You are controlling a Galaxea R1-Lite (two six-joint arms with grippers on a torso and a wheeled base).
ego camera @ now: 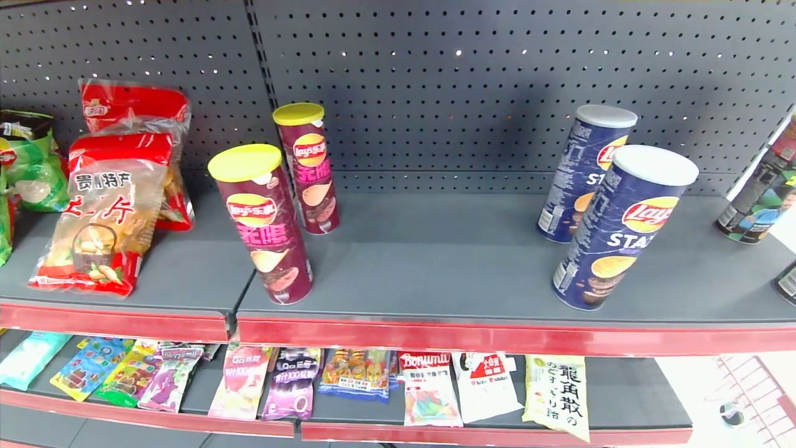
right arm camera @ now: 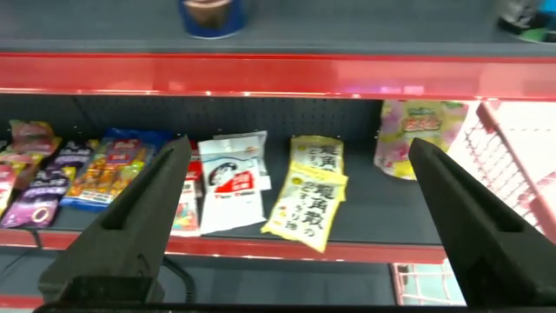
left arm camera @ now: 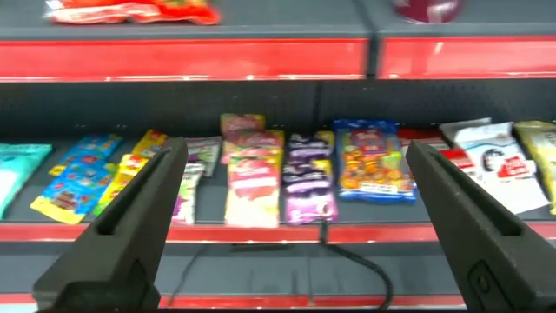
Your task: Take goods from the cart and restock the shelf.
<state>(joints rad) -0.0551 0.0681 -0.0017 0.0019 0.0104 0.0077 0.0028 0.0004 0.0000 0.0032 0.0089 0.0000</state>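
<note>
Two maroon chip cans with yellow lids [ego camera: 264, 221] [ego camera: 308, 165] stand on the grey upper shelf [ego camera: 423, 261], left of centre. Two dark blue chip cans with white lids [ego camera: 622, 227] [ego camera: 584, 171] stand on its right part. Red snack bags [ego camera: 109, 211] lean at the left. My left gripper [left arm camera: 295, 187] is open with nothing between its fingers, held level with the lower shelf's candy packets [left arm camera: 304, 174]. My right gripper [right arm camera: 300, 187] is open too and holds nothing, in front of the white and yellow packets [right arm camera: 317, 191] on that lower shelf.
The upper shelf has a wide bare stretch between the maroon and blue cans. A dark can [ego camera: 755, 193] leans at the far right, and green bags [ego camera: 28, 165] sit at the far left. A pink wire cart [right arm camera: 512, 165] stands right of the shelf. The pegboard back wall [ego camera: 435, 81] closes the shelf.
</note>
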